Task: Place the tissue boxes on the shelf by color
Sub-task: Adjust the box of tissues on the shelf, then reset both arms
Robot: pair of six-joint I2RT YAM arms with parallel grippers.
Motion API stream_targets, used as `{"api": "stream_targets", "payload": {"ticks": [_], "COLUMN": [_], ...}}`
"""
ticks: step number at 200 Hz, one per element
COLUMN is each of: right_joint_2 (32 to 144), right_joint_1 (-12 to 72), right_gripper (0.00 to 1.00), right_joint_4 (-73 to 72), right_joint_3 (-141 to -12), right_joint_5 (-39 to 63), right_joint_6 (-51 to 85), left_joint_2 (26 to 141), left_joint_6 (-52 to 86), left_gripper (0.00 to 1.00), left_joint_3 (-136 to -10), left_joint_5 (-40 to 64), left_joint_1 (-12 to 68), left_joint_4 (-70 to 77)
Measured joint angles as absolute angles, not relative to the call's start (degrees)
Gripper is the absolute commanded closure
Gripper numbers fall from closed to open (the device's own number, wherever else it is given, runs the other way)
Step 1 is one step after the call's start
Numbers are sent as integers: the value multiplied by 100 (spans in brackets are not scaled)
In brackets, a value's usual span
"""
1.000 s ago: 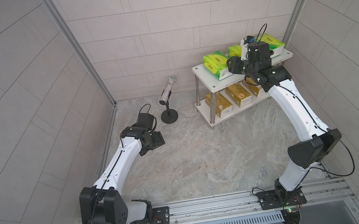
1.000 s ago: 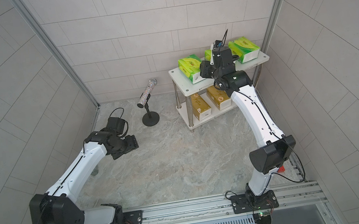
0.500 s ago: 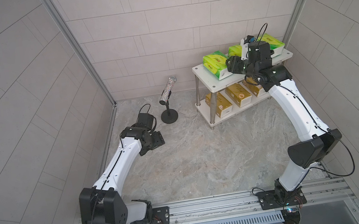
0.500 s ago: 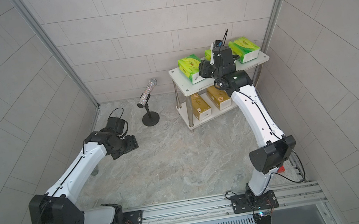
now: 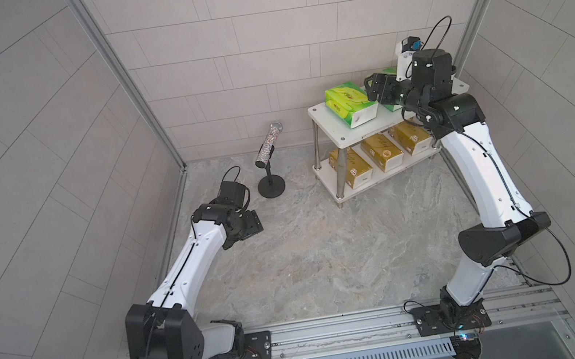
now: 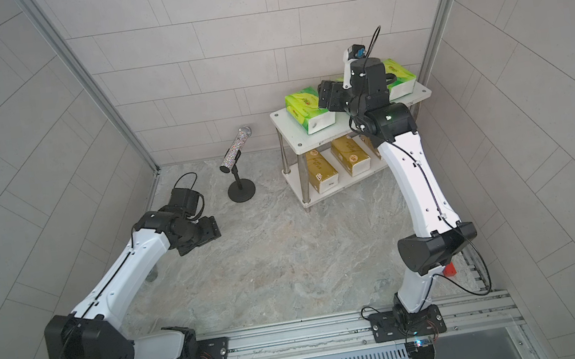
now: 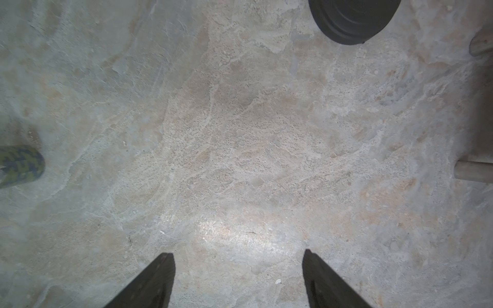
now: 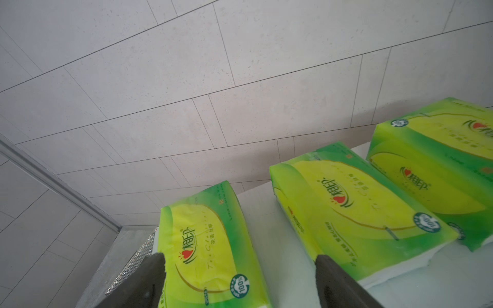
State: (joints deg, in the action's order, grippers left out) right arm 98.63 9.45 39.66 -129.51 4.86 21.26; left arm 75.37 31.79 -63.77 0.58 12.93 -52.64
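Three green tissue boxes [image 8: 346,202] top the shelf [image 5: 344,136], three gold ones [image 5: 383,150] below, grouped by color; right jaws gape astride one green, left jaws apart, empty.

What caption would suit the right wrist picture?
Open right gripper over three green tissue packs on the white shelf top.
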Motion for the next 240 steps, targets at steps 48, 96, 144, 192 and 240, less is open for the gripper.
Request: {"api": "stream_targets", "payload": {"ticks": [48,96,144,192,240], "right_joint_2": [9074,7369,6156,6473,7577], "right_joint_1": [447,167,150,150,148], "right_gripper": [0,0,0,0,0], "right_joint_4": [4429,4466,2333,-10,-2344], "right_joint_3": [-11869,-9727,-5485,-3218,-2545], "right_joint_5": [572,307,152,-576,-1140], "right_joint_6": [1796,1691,1660,1243,1184], "left_joint_2": [7389,6912,6407,6512,7321], "left_joint_6": [2742,2217,1737,764,443], "left_gripper": [14,0,0,0,0], "left_joint_3": [-6729,-6707,-5712,-4075,-3736], "left_joint_5": [-364,-963,-1997,-2646,-2724], "left_joint_1": [1293,1293,1293,1229,967], "left_joint_4": [-5299,-5035,-3870,-1636,228]}}
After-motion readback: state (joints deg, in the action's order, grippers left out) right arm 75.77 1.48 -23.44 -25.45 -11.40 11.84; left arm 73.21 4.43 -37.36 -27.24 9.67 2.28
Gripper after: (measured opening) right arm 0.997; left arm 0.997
